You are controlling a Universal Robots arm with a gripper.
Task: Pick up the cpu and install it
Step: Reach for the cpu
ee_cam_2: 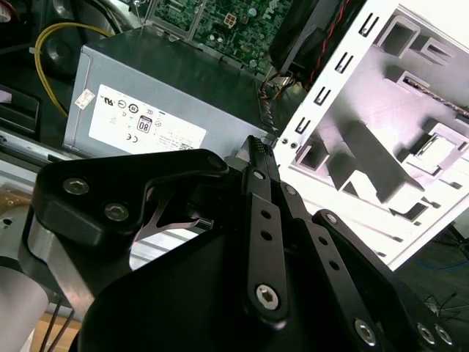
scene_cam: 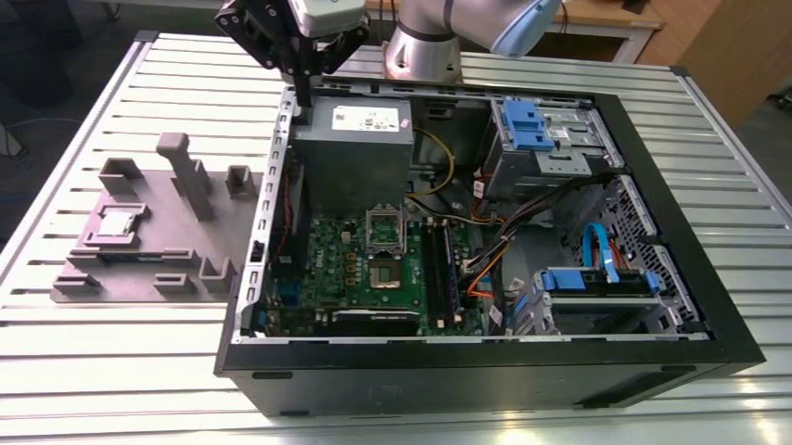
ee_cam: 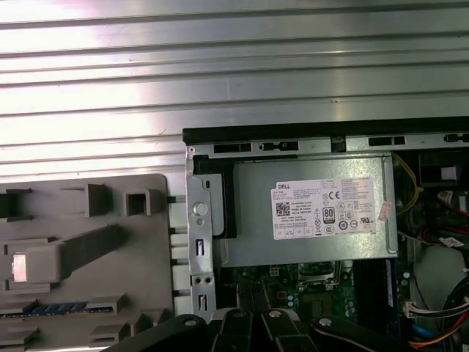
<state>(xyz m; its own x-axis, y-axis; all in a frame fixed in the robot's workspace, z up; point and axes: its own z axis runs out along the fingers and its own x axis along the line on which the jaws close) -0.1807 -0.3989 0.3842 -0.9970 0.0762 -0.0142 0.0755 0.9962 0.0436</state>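
Observation:
The cpu [scene_cam: 118, 224] is a small shiny square lying in a pocket of the grey fixture tray [scene_cam: 185, 243], on the table at the exterior view's left of the computer case. In the first wrist view the cpu [ee_cam: 21, 268] shows as a bright patch in that tray [ee_cam: 139, 257]. My gripper [scene_cam: 302, 88] hangs high over the case's far left corner, well apart from the cpu, its black fingers [ee_cam_2: 254, 158] shut together on nothing. On the green motherboard [scene_cam: 334, 269] the socket [scene_cam: 388, 271] stands uncovered.
The open black case [scene_cam: 495, 366] holds a grey power supply box [scene_cam: 352, 139] with a white label, just below my gripper. Drive cages with blue parts [scene_cam: 532, 125] and loose cables [scene_cam: 495, 250] fill its right side. A tall post rises from the tray. The slatted metal table [scene_cam: 111, 371] lies around.

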